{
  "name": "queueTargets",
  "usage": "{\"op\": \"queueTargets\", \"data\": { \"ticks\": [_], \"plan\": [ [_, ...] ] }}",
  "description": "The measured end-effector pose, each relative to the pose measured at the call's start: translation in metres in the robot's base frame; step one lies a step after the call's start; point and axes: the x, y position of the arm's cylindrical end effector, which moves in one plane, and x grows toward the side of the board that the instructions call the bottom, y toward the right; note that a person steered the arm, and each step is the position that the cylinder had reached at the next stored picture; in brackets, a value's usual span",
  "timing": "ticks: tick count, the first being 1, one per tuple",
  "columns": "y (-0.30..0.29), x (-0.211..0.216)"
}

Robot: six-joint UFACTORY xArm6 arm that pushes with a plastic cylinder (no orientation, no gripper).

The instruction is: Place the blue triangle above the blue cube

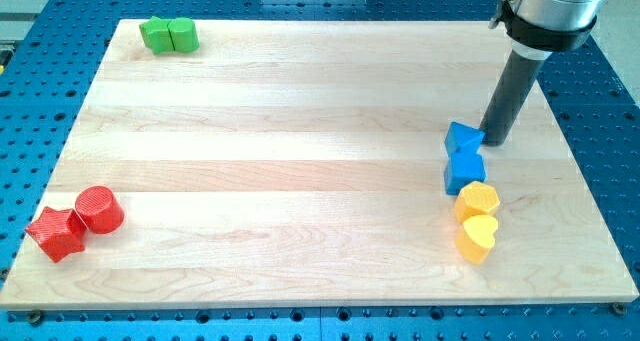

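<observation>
The blue triangle (462, 138) lies at the view's right, touching the upper edge of the blue cube (465, 170) just below it. My tip (494, 142) stands right next to the triangle's right side, at or near contact. The dark rod rises from it toward the view's top right.
A yellow hexagon (478, 198) and a yellow heart (478, 237) sit just below the blue cube. A red star (56, 233) and a red cylinder (99, 209) lie at the bottom left. Two green blocks (169, 34) sit at the top left. The wooden board (300, 131) has edges all round.
</observation>
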Motion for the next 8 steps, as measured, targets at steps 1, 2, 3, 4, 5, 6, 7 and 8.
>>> {"op": "queueTargets", "data": {
  "ticks": [1,2,3,4,5,6,7,8],
  "plan": [
    [-0.014,0.0],
    [-0.023,0.009],
    [-0.024,0.016],
    [-0.024,0.007],
    [-0.028,-0.022],
    [-0.047,-0.045],
    [-0.134,-0.038],
    [-0.262,-0.02]
  ]
}}
